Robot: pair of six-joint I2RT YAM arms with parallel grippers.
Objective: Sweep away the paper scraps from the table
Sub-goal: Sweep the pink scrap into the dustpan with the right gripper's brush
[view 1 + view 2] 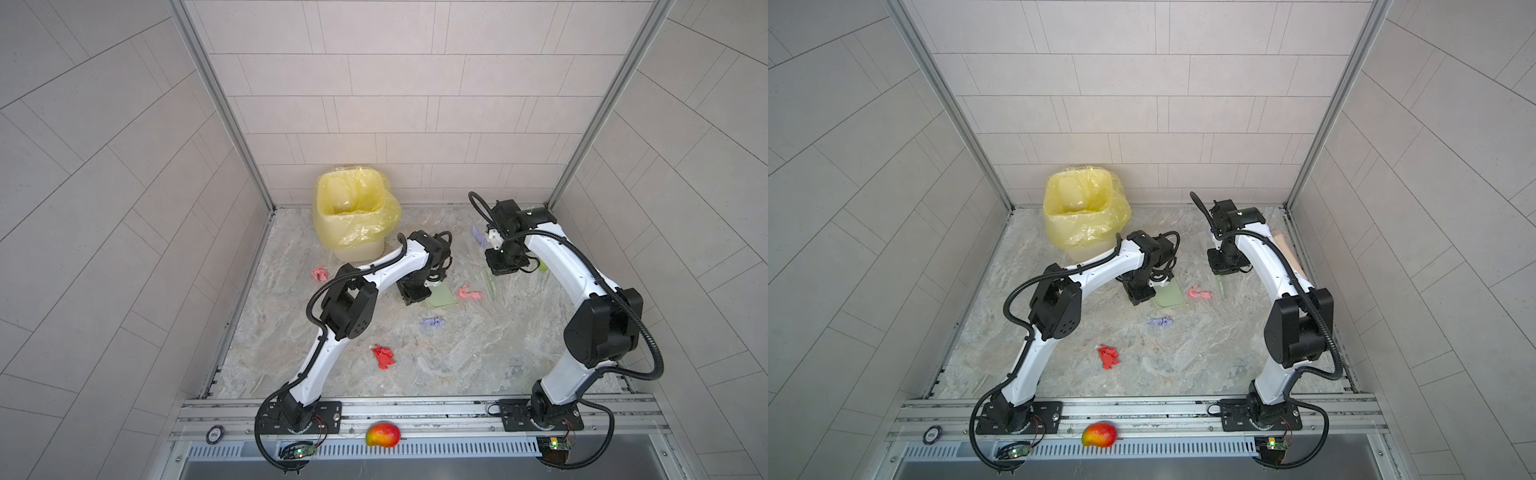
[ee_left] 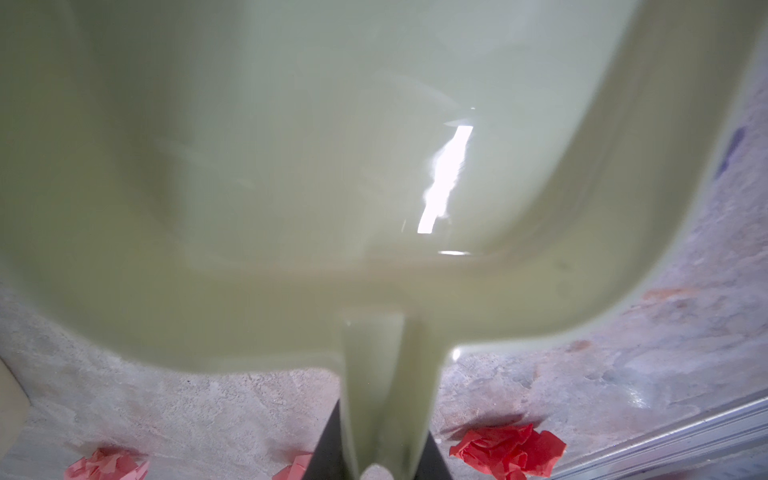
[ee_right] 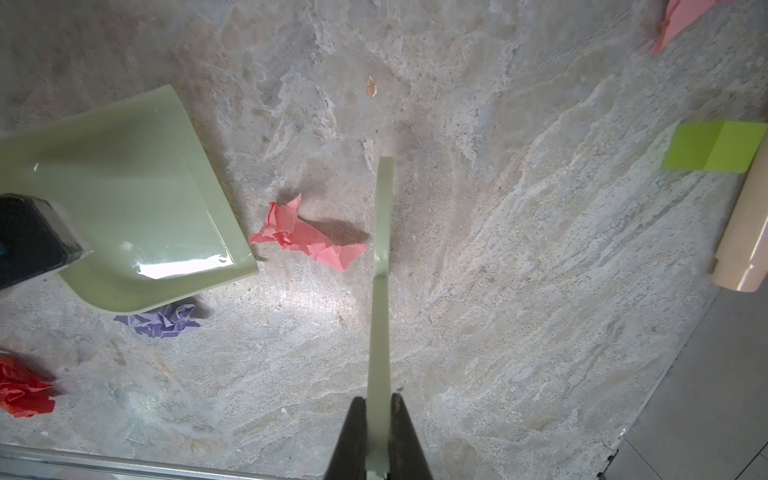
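**Pink wad [image 3: 303,239] lies between pale green dustpan [image 3: 137,216] and pale green scraper [image 3: 380,291]**

We see the left gripper [image 2: 384,453] clenched on the handle of the pale green dustpan, whose pan fills most of the left wrist view. In both top views the pan sits low over the table [image 1: 478,365], just ahead of that gripper, with its open lip turned toward the right arm. The right gripper [image 3: 380,436] is clamped on the pale green scraper, which we see edge-on, reaching straight out from between the fingers.

The paper scraps [image 1: 1200,293] are scattered over the table. The pink wad lies between the two tools, just beside the dustpan's lip on one side and the scraper's blade on the other. We cannot tell whether it touches either. A lavender wad [image 1: 432,322] lies just beside the dustpan's corner, on the base side of the left gripper. A red wad [image 1: 383,356] lies further toward the bases, well apart from both grippers. A second pink wad [image 1: 319,273] lies on the outer side of the left arm, near the bin lined with a yellow bag [image 1: 353,216]. A second lavender wad [image 1: 480,236] lies beyond the right gripper, toward the back wall. A bright green card [image 3: 715,145] lies on that gripper's outer side.
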